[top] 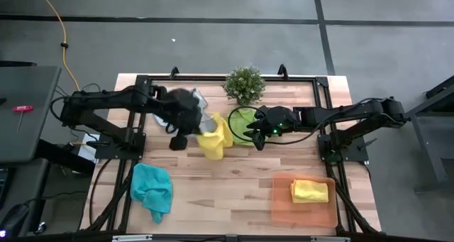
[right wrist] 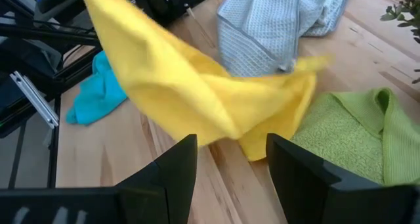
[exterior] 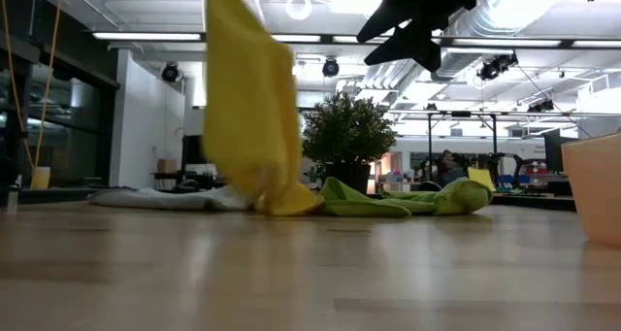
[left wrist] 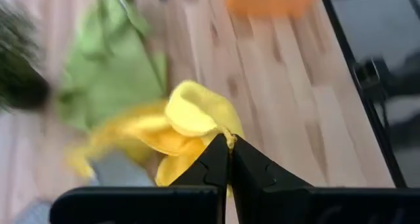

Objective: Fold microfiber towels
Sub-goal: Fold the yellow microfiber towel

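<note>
**Yellow cloth lifted beside the plant, another folded in the orange tray**

Orange and translucent, the flat rectangular tray (top: 284, 206) lies well away from the small green leafy potted plant (top: 245, 84), toward the surface's near right corner. In it rests one folded yellow microfiber towel (top: 310, 191), neat and flat.

Just in front of the plant, the left tool (top: 186, 132) is closed on a second yellow microfiber towel (top: 215, 137); in the left wrist view its two dark fingers (left wrist: 213, 168) meet on a pinch of the cloth. The low view shows this towel hanging tall from above, its bottom edge bunched on the pale wooden surface (top: 234, 182).

Touching it on the plant's near side lies the crumpled lime green microfiber towel (top: 245, 121), partly under the right tool (top: 261, 132). That tool hovers with its fingers spread apart and nothing between them, pointing at the hanging yellow cloth.

A light grey waffle-textured microfiber towel (right wrist: 279, 23) lies rumpled beyond the yellow one, to the plant's left and largely beneath the left arm.

Well away from the plant, near the surface's front left corner, sits the crumpled teal microfiber towel (top: 152, 189) on its own.
</note>
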### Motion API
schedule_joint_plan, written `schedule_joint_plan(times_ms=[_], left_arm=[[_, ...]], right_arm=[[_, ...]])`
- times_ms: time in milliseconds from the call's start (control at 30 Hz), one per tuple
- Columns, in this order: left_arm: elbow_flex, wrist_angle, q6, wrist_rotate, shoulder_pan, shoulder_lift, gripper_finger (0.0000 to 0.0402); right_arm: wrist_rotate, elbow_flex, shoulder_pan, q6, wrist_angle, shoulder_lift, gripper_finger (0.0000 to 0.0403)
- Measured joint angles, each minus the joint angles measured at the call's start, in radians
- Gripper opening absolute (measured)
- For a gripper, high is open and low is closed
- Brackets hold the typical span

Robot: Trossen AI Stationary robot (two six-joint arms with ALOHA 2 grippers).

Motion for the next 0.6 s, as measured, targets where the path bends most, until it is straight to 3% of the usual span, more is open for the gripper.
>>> schedule_joint_plan(times_ms=[200, 467, 600], left_arm=[[-0.167, 0.050, -0.115, -0.035, -0.135, 0.006, 0.0000], [-0.511, 0.401, -0.422, -0.038, -0.273, 0.006, 0.0000], [-0.625, 0.562, -0.562, -0.043, -0.340, 0.006, 0.0000]], right_arm=[[0.000, 0.000, 0.000, 0.008, 0.001, 0.000, 0.0174], [-0.011, 0.000, 0.000, 0.027, 0.018, 0.035, 0.0174], [-0.069, 0.000, 0.000, 0.046, 0.083, 0.089, 0.0174]])
